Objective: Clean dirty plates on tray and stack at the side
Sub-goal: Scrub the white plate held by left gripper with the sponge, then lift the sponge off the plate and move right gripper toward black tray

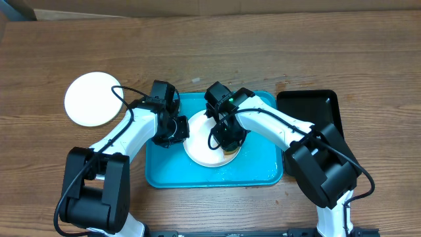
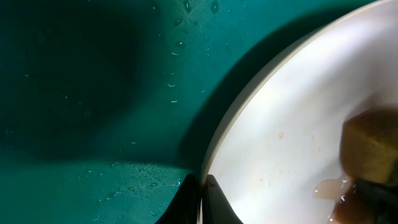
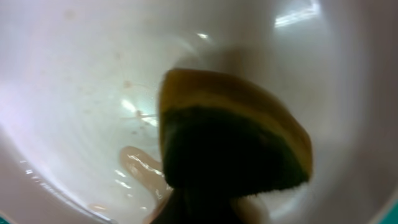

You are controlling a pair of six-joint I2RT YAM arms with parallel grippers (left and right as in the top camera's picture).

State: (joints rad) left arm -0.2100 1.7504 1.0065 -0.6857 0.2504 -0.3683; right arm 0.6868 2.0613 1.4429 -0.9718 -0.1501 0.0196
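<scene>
Found on the turquoise tray (image 1: 164, 174): one white plate (image 1: 197, 150), wet, faintly smudged. Pinched tight at its left rim by the left gripper (image 1: 179, 128) — evidently to stop it sliding under scrubbing. Clenched in the right gripper (image 1: 230, 141): a yellow-and-green sponge (image 3: 230, 124), pressed onto the plate's face beside brownish residue. Set apart on the table (image 1: 217, 52), left of the tray — second plate (image 1: 93, 99), apparently clean.

No lettering, label, brand, number or sign can be read in any of the three views; the tray (image 1: 158, 175), the plate (image 1: 198, 151) lying in it and the second plate (image 1: 93, 99) at ten o'clock on the table all show plain, unmarked surfaces
</scene>
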